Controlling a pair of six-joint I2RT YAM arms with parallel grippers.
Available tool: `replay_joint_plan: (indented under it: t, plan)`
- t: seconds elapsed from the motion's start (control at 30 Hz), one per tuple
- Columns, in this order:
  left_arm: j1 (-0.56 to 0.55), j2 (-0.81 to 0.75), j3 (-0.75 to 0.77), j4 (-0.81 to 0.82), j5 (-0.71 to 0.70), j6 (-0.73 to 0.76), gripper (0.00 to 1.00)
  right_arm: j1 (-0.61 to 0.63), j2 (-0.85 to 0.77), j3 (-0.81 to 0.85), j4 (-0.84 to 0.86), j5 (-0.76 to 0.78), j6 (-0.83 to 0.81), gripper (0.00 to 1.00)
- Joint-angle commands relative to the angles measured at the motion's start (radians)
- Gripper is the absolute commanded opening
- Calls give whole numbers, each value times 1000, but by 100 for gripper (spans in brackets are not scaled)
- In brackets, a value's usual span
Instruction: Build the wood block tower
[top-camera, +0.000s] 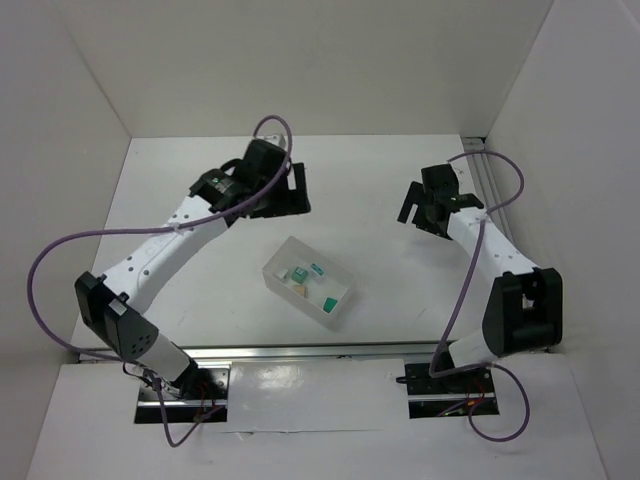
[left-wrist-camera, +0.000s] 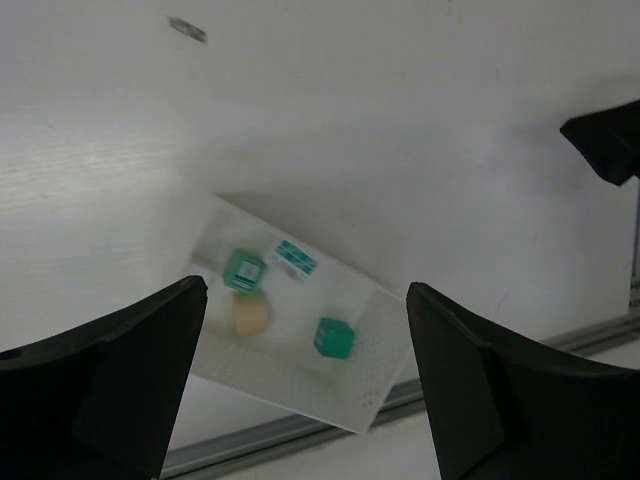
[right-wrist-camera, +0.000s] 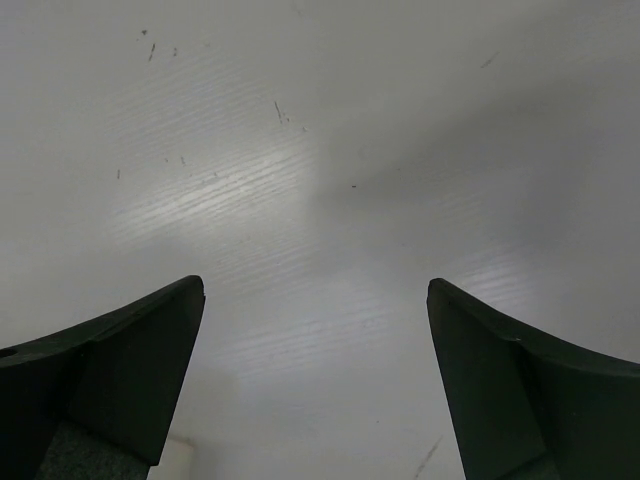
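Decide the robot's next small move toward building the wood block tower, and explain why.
Probably lower the left claw toward a green cube in the clear tray. That cube, another green cube and the tan block lie loose and unstacked there; both claws are open and empty; the left wrist view frames the tray, while the right claw faces only table.

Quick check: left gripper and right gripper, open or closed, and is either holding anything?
Left gripper: open, holding nothing.
Right gripper: open, holding nothing.
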Motion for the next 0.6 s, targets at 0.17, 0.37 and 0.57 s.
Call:
replay_joint_plan:
  t: [0.17,0.37,0.57]
  plan:
    - [-185,100,27,-63,-71,-328,95,-18,-187,-73,65,-25,-8,100]
    - [-108,50,-31,-147,-128,-375,98,78,-233,-84,137,-249,-155,100]
    - [145,-160,-201,-98,-45,-294,99,379,-212,-21,157,-343,-252,100]
